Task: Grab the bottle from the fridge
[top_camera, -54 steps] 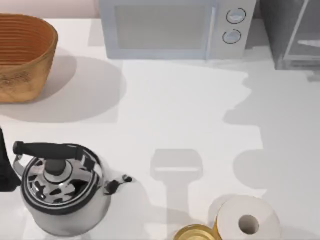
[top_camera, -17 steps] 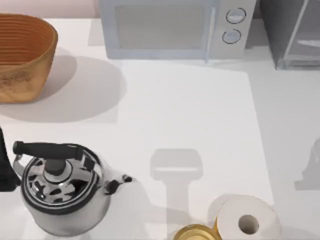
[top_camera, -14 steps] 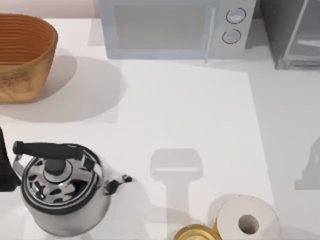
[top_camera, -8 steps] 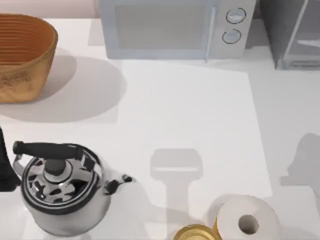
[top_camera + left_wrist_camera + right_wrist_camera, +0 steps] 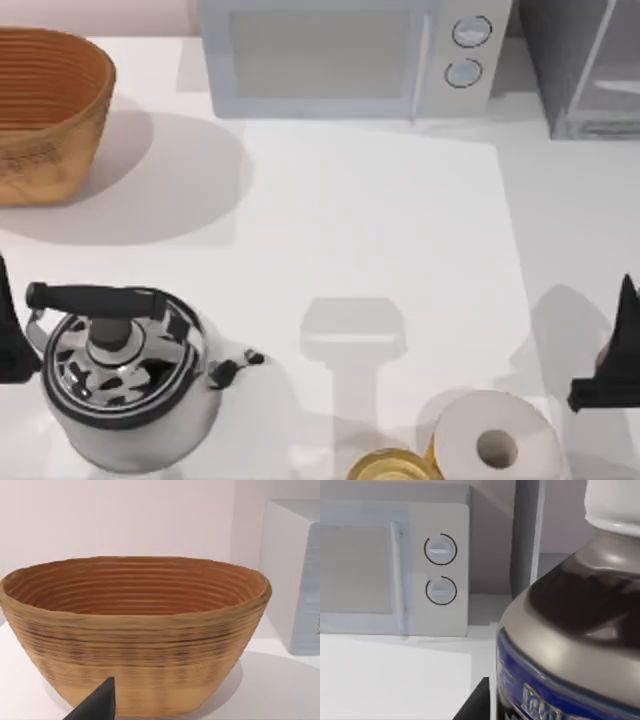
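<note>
Right wrist view, white-capped bottle [image 5: 570, 630], blue label

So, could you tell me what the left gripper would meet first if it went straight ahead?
Most likely the wicker basket: it stands directly ahead of the left gripper at the table's left edge, though depth is uncertain.

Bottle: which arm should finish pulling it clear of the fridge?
Right. The bottle sits right up against the right wrist camera, and the right hand is at the table's right edge, on the fridge side. The left hand faces the basket.
</note>
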